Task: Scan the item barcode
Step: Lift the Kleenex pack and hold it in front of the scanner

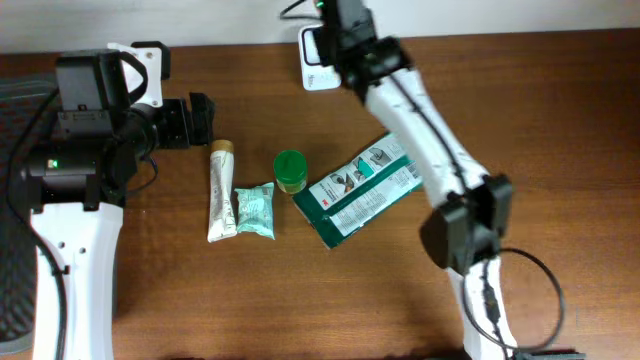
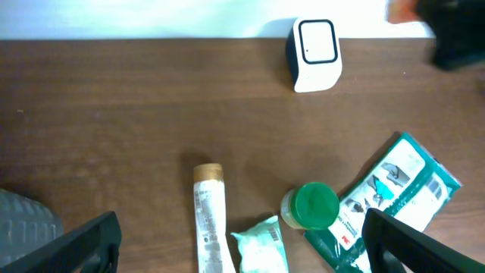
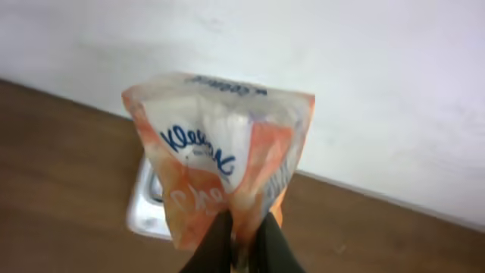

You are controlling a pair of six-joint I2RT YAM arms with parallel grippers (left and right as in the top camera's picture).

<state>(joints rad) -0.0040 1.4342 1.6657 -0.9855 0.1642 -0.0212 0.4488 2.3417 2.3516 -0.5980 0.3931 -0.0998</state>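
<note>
The orange-and-white soft plastic pack of tissues [image 3: 220,159] hangs from the right hand [image 3: 242,227], whose jaws are pinched fully closed on the pack's lower seam, holding it in the air over the white boxy barcode scanner [image 3: 148,205] at the far edge of the brown wooden desk [image 1: 550,150]. It looks light and squashy, with glossy film that probably slips and wrinkles, so the flat sealed end seems the safest hold, and a creased face could spoil the code. "Kleenex" reads in blue script on it; no barcode shows in this view.

The left hand [image 1: 205,120] is spread wide and empty, well apart. On the desk lie a cream tube with a tan cap [image 1: 221,190], a pale green sachet [image 1: 255,210], a green-lidded jar [image 1: 290,170] and a teal-and-white flat packet [image 1: 362,190], their print too small to read
</note>
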